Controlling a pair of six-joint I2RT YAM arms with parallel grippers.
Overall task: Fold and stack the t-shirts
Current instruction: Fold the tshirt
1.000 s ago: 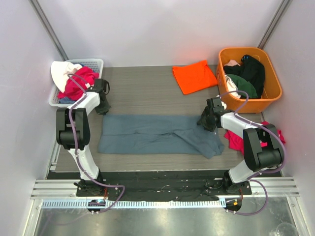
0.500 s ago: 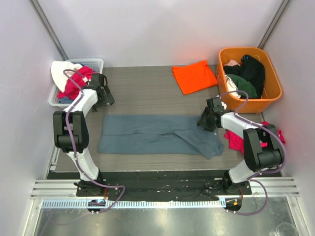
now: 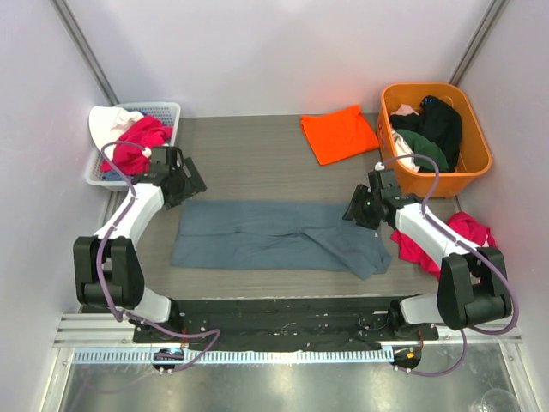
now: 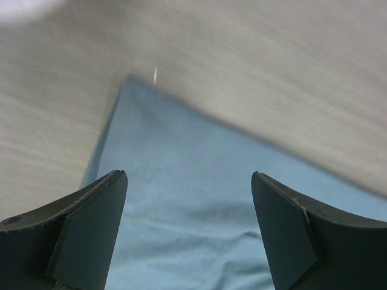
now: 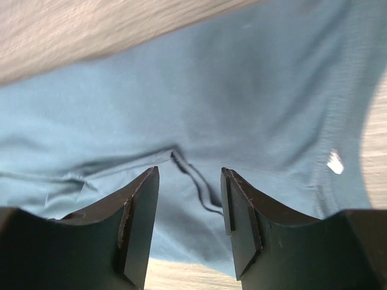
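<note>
The blue-grey t-shirt [image 3: 266,233] lies in a long folded strip across the table's near half. The orange t-shirt [image 3: 339,133] lies folded flat at the back, apart from it. My left gripper [image 3: 187,182] hovers just off the blue shirt's far left corner, jaws wide open and empty. In the left wrist view the left gripper [image 4: 188,181] frames the blue t-shirt [image 4: 199,181], its corner pointing away. My right gripper [image 3: 356,211] is over the strip's right end. In the right wrist view the right gripper [image 5: 189,175] stands part open above a creased seam of the blue t-shirt [image 5: 242,96], nothing pinched.
A white basket [image 3: 168,109] of pink and white clothes stands at the back left, right behind my left arm. An orange tub [image 3: 476,163] with dark clothes stands at the back right. A red garment [image 3: 467,228] lies under my right arm at the table's right edge.
My left gripper has opened, let go of the blue shirt's far left corner and drawn back a little; its arm swung outward to the left. The right arm shifted slightly right.
</note>
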